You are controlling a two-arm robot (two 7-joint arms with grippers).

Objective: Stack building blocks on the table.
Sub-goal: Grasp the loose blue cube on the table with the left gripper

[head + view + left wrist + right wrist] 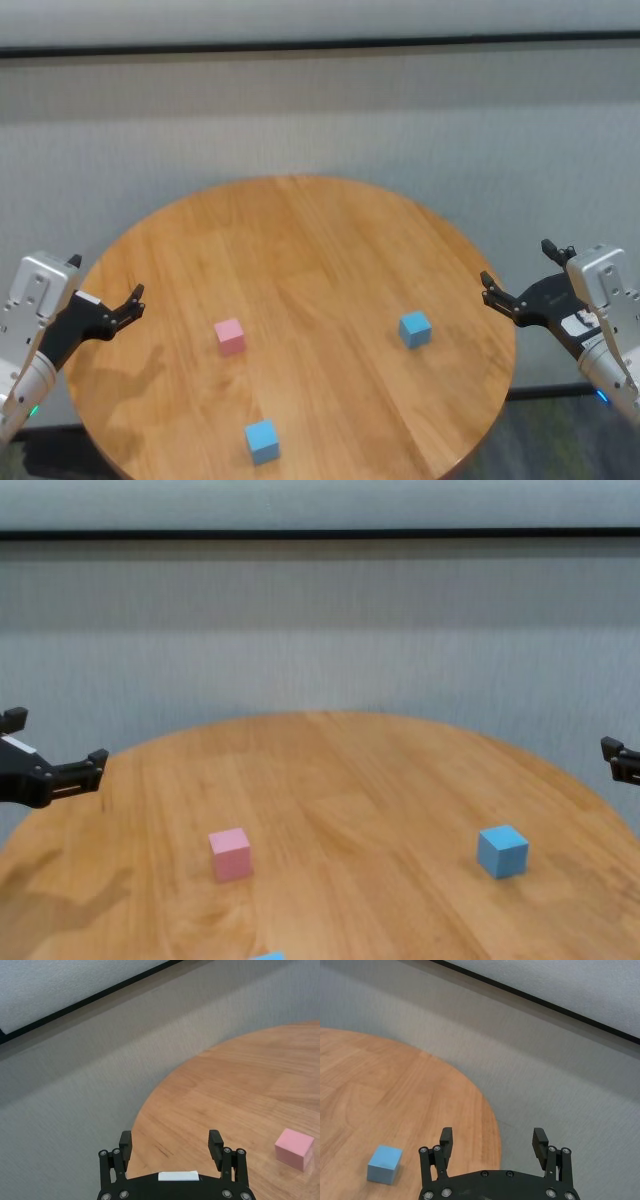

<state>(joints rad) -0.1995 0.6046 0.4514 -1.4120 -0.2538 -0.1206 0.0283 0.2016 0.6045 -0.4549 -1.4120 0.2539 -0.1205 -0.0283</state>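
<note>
Head view showed the round wooden desk (300,260), pink block (230,336) left of centre, one blue block (415,328) right, another blue block (262,440) near the front edge, all apart, left end effector (128,303) and right end effector (497,290) hovering at opposite desk edges, both spread wide, holding nothing.

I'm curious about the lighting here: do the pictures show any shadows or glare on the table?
Head view: a soft shadow of the left arm lies on the table near the pink block; no glare. Chest view: the same faint shadow at the table's near left; blocks cast only slight shadows. Wrist views: even, diffuse light.
</note>
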